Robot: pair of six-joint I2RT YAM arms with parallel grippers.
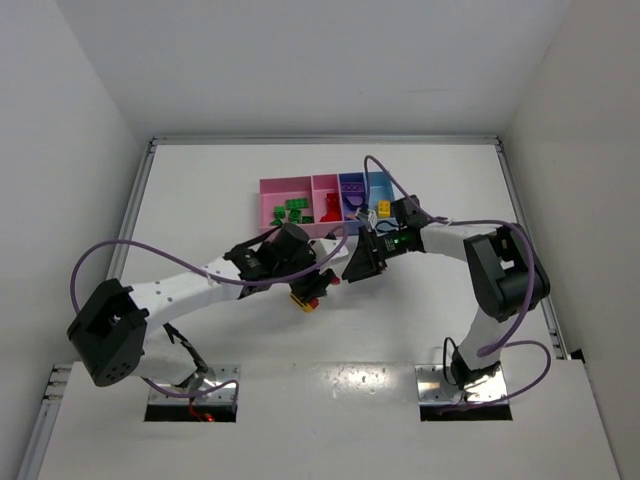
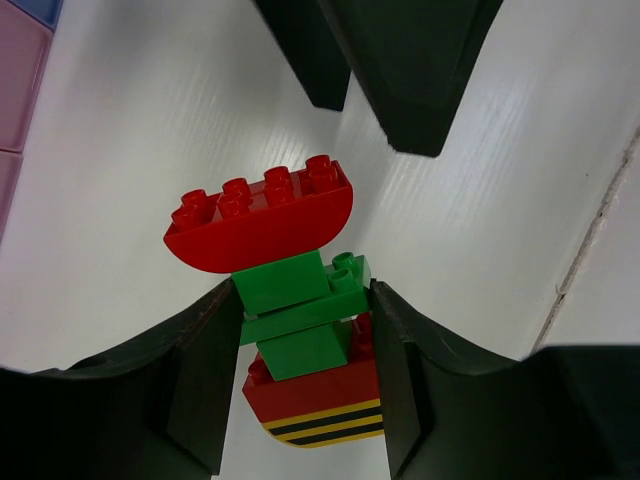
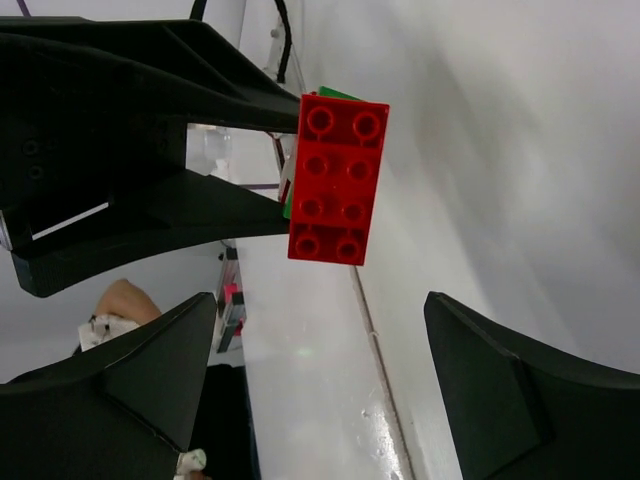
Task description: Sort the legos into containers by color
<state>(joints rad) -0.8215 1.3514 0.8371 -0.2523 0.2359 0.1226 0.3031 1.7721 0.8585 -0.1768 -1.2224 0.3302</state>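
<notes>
Clump of legos is clamped in the left gripper. Its jaws pinch the green middle from both sides. It hangs off the counter, just in front of the containers. Opposite it is the right gripper, jaws wide apart with nothing between them. The red top brick is just ahead of its fingertips.

Step in hand, as I read it: strip that red brick off the stack. To do it well:
- close the right jaws on the brick's 2 long sides, not the studded face; the studs face the right wrist view, so the approach looks roughly square
- grip red only; the green bricks sit directly under it
- the left jaws hold green alone, so tilt or peel the red off; a straight pull may drag the whole stack out
- then take it to the narrow pink bin, where red pieces lie

Looks: the top brick is red, 2 by 4 studs, with a rounded belly. The green bricks below sit slightly askew. At the bottom is a red striped piece banded yellow and black. All glossy hard plastic, small beside the jaws. The wide pink bin holds green, the purple-blue bin purple, and the light blue bin yellow.
</notes>
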